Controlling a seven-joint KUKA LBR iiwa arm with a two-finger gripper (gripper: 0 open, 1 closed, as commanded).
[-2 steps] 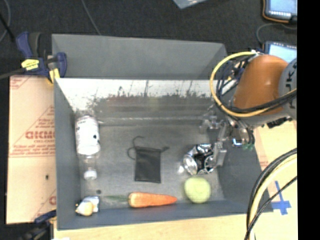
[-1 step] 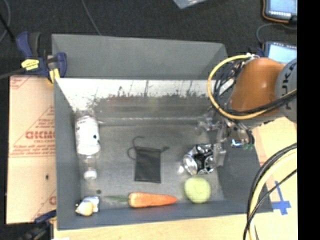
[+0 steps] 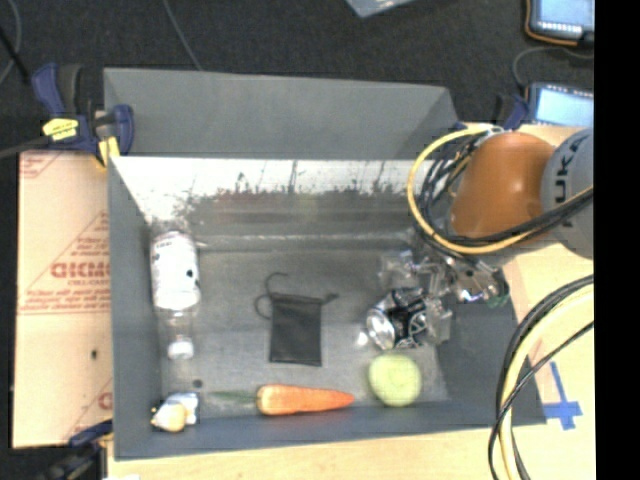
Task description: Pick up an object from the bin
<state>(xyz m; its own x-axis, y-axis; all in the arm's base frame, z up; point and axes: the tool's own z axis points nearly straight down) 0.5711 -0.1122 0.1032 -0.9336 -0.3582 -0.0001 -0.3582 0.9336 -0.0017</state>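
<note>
**Down at the right end of the bin, green fruit just beside me**

Here I am, reaching in from the right, orange wrist cover (image 3: 500, 183) over the grey bin's (image 3: 300, 148) right wall, cables (image 3: 422, 183) looped round it. My fingers (image 3: 408, 318) are low over the floor at the right end. Spread or pressed together? Cannot tell, the metalwork is too tangled to read. Something silvery glints at their left edge; mine or loose, I can't say.

Just on the near side of me lies a pale green round fruit (image 3: 395, 380), close but not between my fingers. Left of it, along the near wall, lies an orange carrot (image 3: 305, 400). A black drawstring pouch (image 3: 296, 330) lies flat mid-bin, apart from me. Well off at the left end lies a clear plastic bottle (image 3: 174, 278), with a small white-and-yellow thing (image 3: 175, 413) in the near left corner.
</note>
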